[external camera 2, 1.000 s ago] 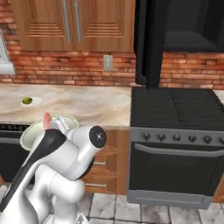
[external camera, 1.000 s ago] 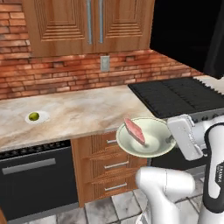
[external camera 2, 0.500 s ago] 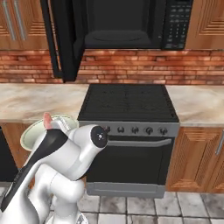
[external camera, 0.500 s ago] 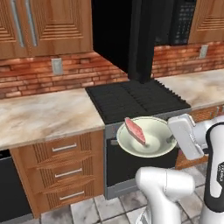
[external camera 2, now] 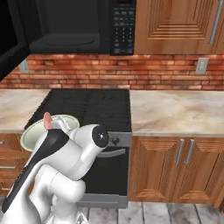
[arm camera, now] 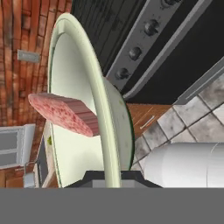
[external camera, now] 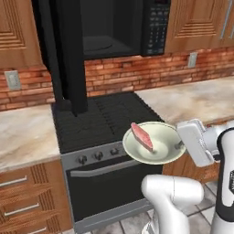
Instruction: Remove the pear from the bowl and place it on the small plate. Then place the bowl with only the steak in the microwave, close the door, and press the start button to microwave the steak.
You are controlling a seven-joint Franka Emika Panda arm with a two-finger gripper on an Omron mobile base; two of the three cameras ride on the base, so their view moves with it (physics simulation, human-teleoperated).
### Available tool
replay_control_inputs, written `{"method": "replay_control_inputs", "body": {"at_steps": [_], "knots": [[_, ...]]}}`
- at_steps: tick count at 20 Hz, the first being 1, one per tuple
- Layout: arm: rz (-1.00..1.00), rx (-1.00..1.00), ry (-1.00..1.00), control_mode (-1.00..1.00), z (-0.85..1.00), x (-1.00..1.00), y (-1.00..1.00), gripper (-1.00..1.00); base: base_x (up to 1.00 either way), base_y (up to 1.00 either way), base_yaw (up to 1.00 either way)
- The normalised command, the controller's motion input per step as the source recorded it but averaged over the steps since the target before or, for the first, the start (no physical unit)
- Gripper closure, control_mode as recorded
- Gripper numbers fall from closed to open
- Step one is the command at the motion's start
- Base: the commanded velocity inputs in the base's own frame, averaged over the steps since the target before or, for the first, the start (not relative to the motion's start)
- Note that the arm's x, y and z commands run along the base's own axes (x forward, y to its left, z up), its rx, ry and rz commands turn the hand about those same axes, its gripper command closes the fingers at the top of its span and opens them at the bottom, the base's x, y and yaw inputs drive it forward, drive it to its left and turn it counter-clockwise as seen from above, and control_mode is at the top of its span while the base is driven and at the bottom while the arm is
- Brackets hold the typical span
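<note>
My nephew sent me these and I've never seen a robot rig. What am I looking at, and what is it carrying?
It is a white robot arm on a driving base in a rendered kitchen. Two pictures come from cameras on the base, left and right behind the arm; the third looks along its hand. The gripper is shut on the rim of the bowl, which holds only the steak. It hangs in front of the stove. Above, the microwave stands with its door open.

Home kitchen, black stove (external camera: pixel 100 123), microwave (external camera: pixel 114 27) overhead (brick backsplash (external camera 2: pixel 175 72))
</note>
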Motion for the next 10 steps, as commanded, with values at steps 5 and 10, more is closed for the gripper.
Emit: {"method": "replay_control_inputs", "body": {"at_steps": [5, 10], "knots": [[0.00, 0.00, 0.00, 1.00, 0.00, 0.00, 0.00, 1.00, 0.87, -0.38, 0.08], [0.00, 0.00, 0.00, 1.00, 0.00, 0.00, 0.00, 1.00, 0.05, -0.11, 0.22]]}}
